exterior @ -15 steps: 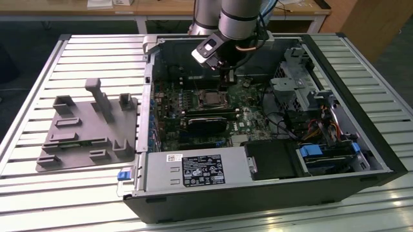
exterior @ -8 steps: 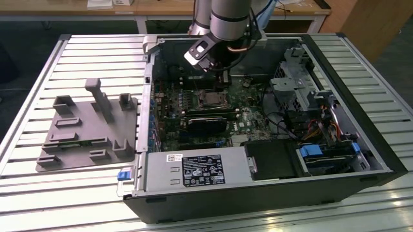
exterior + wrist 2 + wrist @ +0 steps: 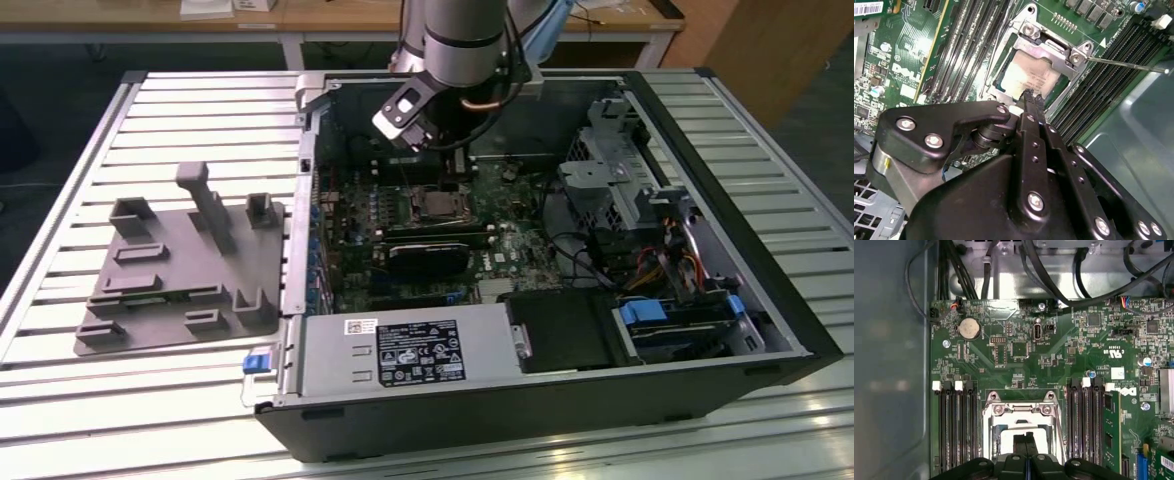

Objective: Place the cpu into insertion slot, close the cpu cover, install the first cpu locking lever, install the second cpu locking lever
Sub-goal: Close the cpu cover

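Observation:
Inside the open computer case, the insertion slot (image 3: 438, 204) sits mid-board. The cpu (image 3: 1026, 75) lies in it with its dull silver face up; it also shows in the first wrist view (image 3: 1004, 440). The cpu cover (image 3: 1051, 50) (image 3: 1021, 410) lies down around the chip, which shows through its window. A thin locking lever rod (image 3: 1126, 64) sticks out sideways over the memory slots. My gripper (image 3: 451, 175) (image 3: 1029, 96) (image 3: 1025, 440) hangs right over the socket, fingers shut together, tips at the chip's edge, nothing visible between them.
Long black memory slots (image 3: 956, 425) flank the socket on both sides. A black card (image 3: 427, 255), the power supply (image 3: 400, 350) and a drive cage (image 3: 614, 180) crowd the case. Cables (image 3: 1054, 275) hang by the case wall. A grey fixture tray (image 3: 174, 270) lies at the exterior view's left.

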`<state>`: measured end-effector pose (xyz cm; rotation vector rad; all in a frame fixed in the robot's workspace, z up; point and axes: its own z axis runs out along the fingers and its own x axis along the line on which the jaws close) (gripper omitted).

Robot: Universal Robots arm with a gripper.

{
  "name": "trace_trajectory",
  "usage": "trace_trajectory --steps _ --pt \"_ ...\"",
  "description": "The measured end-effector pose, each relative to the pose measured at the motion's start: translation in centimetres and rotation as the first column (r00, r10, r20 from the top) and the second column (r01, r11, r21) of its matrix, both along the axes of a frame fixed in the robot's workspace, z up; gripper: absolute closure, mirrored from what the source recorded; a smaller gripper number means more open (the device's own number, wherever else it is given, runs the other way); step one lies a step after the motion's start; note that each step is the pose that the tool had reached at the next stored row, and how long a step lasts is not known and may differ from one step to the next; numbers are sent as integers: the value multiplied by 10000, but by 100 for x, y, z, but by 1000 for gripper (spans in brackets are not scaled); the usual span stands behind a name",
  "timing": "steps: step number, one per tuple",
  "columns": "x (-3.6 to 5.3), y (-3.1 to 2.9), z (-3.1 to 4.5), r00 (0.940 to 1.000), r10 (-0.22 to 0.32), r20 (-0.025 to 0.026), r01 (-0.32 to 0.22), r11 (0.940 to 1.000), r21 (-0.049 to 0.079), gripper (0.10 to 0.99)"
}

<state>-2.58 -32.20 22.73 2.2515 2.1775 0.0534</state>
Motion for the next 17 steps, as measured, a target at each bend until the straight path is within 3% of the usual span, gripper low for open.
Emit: trace_trajectory --steps 11,17 --pt "-59 0 -9 10000 15 33 -15 10000 0 980" --pt "-62 0 -9 9979 648 31 -648 9979 -41 980"
